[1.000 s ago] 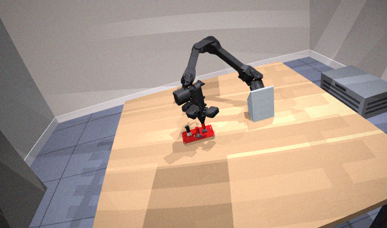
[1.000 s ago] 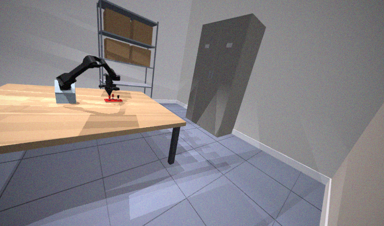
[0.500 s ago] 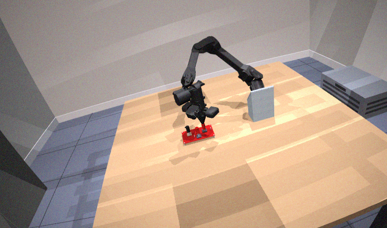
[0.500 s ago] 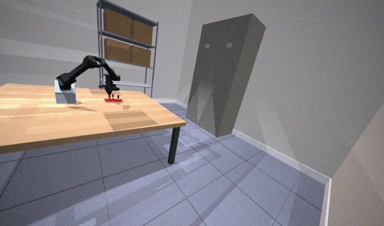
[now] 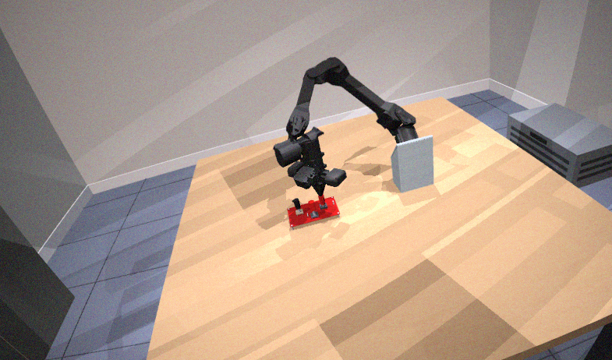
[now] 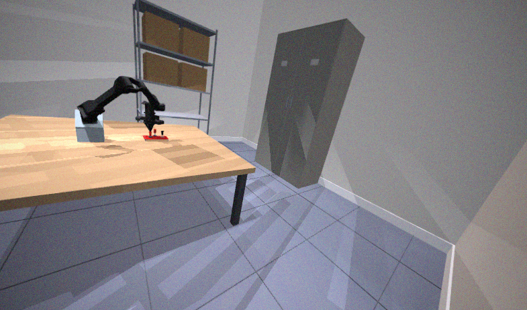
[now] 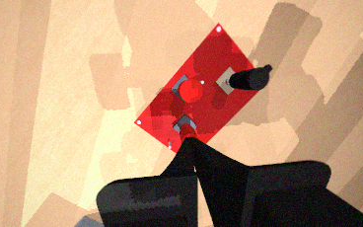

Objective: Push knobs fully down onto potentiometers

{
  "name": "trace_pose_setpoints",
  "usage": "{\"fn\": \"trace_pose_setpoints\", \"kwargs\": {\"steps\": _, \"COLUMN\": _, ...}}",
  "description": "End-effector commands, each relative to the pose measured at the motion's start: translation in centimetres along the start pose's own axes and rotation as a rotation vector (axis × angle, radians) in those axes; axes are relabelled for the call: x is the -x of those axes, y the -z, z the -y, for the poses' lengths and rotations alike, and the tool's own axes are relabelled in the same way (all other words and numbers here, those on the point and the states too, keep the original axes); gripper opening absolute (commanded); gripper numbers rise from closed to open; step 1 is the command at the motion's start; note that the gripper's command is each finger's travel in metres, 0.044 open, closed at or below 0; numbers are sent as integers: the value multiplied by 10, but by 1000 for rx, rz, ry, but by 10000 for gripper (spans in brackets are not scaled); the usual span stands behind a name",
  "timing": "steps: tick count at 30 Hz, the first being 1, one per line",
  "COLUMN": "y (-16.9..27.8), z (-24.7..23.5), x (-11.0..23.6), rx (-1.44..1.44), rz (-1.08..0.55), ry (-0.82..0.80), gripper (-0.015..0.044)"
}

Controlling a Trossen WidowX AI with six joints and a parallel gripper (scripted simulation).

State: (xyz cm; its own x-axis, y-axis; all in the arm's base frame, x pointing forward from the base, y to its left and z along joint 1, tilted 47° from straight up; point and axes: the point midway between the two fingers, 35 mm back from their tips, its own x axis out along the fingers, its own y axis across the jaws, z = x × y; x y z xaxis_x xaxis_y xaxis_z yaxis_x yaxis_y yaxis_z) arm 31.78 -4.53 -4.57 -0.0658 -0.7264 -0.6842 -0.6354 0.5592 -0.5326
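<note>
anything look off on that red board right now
Nothing looks broken or spilled. The board lies flat. The black knob stands tall on its shaft, apparently not pushed down, and the shut hand is on a red knob.
</note>
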Motion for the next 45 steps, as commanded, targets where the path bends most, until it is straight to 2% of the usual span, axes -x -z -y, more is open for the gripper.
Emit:
{"fn": "trace_pose_setpoints", "kwargs": {"steps": 1, "y": 1, "z": 2, "x": -9, "rx": -11, "rz": -12, "ry": -4, "gripper": 0}}
{"fn": "trace_pose_setpoints", "kwargs": {"steps": 21, "y": 1, "z": 2, "x": -9, "rx": -11, "rz": -12, "ry": -4, "gripper": 0}}
{"fn": "trace_pose_setpoints", "kwargs": {"steps": 39, "y": 0, "z": 2, "x": 17, "rx": -11, "rz": -11, "ry": -5, "gripper": 0}}
{"fn": "trace_pose_setpoints", "kwargs": {"steps": 45, "y": 0, "z": 2, "x": 12, "rx": -4, "rz": -13, "ry": -2, "gripper": 157}}
